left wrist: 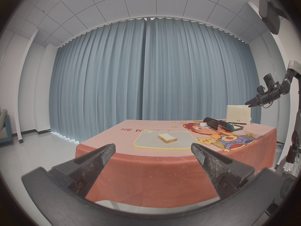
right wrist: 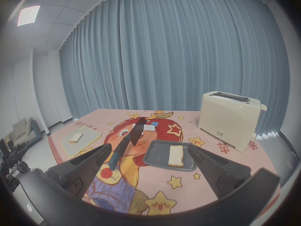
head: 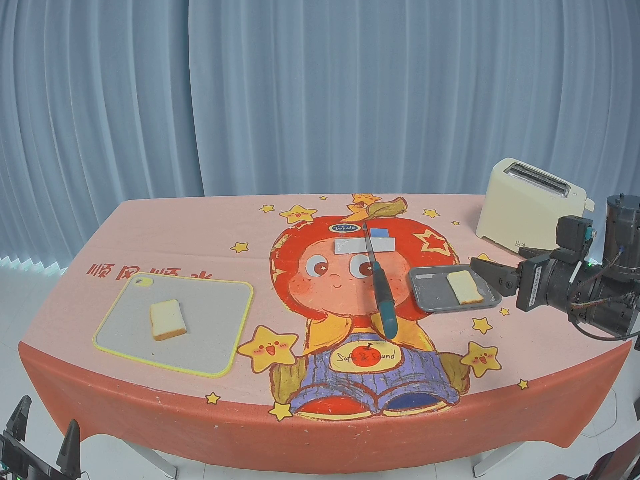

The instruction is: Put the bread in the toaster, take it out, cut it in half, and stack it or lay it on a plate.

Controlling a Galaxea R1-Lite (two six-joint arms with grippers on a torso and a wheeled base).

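right pincer [right wrist: 149, 147] hangs released just beside the tray [head: 430, 291], one bread half [head: 465, 287] lying in it; left pincer [left wrist: 153, 148] gapes empty below the table edge. other half [head: 167, 319] waits on the cutting board [head: 213, 341] (likely the left arm's job): pinch its edges lightly, lift it flat. inside of the toaster [head: 527, 208] slots, can't tell

left gripper [head: 47, 413]: cut by head-view edge | toaster [head: 527, 211] slots: inside hidden
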